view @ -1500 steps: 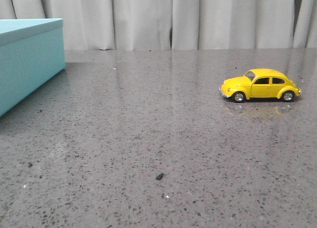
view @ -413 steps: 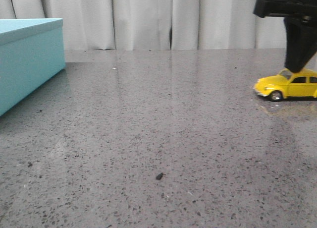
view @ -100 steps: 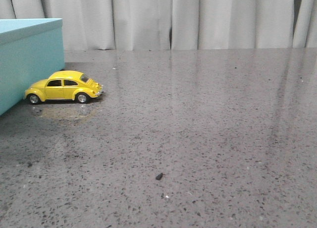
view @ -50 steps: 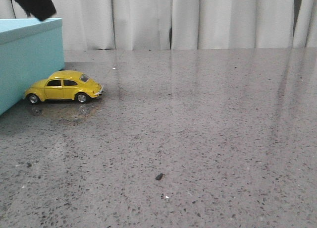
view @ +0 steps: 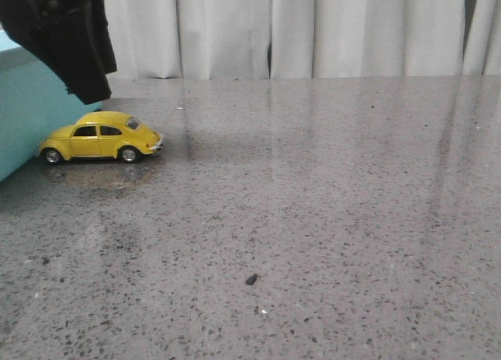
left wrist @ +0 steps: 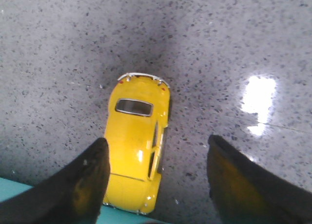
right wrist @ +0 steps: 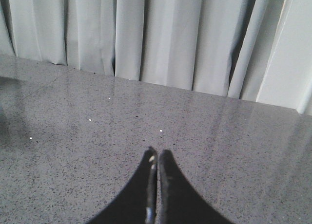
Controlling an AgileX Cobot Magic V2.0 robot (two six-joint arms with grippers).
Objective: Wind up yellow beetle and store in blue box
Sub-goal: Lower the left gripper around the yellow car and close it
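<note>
The yellow beetle [view: 100, 142] stands on its wheels on the grey table, one end against the side of the blue box [view: 19, 125] at the far left. My left gripper [view: 82, 82] hangs just above the car and box corner. In the left wrist view the beetle [left wrist: 136, 146] lies between the open fingers [left wrist: 83, 185], nearer one finger and untouched, with a strip of the blue box [left wrist: 12, 191] at its end. My right gripper [right wrist: 156, 153] is shut on nothing above bare table, away from the car.
The speckled grey table [view: 329, 211] runs back to a pale curtain [view: 313, 31]. A small dark speck [view: 251, 279] lies near the front middle. A bright light reflection [left wrist: 258, 95] shows on the tabletop beside the car.
The beetle, once on the right under the right gripper, stands by the box and has kept still for the last second. My left gripper has come down over it.
</note>
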